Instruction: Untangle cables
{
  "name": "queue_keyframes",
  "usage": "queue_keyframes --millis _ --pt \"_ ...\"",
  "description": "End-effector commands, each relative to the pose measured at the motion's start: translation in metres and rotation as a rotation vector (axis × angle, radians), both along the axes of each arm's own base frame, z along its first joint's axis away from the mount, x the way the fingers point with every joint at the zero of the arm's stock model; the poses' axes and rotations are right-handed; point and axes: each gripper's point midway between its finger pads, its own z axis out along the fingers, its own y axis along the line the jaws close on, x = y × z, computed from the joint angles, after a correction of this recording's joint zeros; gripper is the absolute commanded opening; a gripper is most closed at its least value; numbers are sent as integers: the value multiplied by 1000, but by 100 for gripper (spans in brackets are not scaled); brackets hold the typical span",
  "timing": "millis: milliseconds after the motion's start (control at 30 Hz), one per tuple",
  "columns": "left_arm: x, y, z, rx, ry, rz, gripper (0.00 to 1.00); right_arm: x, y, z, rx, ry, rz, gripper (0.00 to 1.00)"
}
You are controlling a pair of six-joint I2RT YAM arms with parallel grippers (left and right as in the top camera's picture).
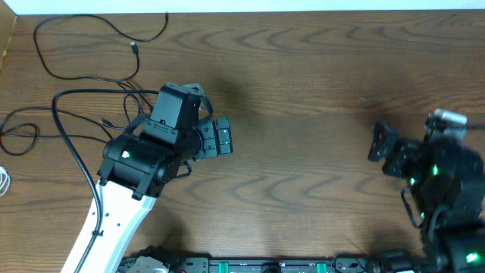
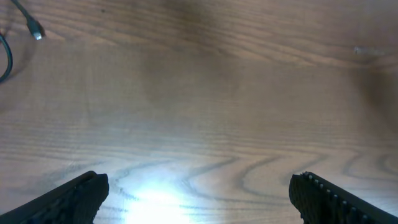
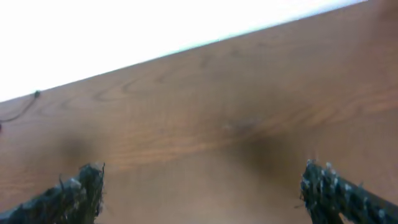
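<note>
Cables [image 1: 98,91] at the far-left part of the wooden surface [image 1: 303,91]: thin black loops spread loosely, one small plug end [image 1: 135,47] toward the far edge, a bit of white cord [image 1: 4,180] at the very left edge. Left pincer [image 1: 223,138] spread wide, holding nothing, over bare wood near the black loops, clear of them. Right pincer [image 1: 379,144] likewise spread wide and empty, well apart at the right side

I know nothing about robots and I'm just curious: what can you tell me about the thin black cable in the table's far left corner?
The black cable is a thin, flexible cord, rubbery-looking. It lies flat in a loose, open loop on the wooden table. A small plug end rests inside the curve. Nothing is holding it.
</note>
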Motion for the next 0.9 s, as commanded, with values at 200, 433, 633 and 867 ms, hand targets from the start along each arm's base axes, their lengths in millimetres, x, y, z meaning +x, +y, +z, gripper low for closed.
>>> queue_keyframes --millis 200,433,633,867 --pt "0 2 4 14 -18 -9 98 -9 -10 -47 -84 -309 14 99" --pt "0 2 4 14 -18 -9 98 -9 -23 -86 14 -450 -68 99" --pt "0 2 4 14 -18 -9 98 -10 -26 -104 -58 -421 -52 99" --pt "0 2 4 14 -18 -9 98 -10 -20 -118 -211 -359 25 99"
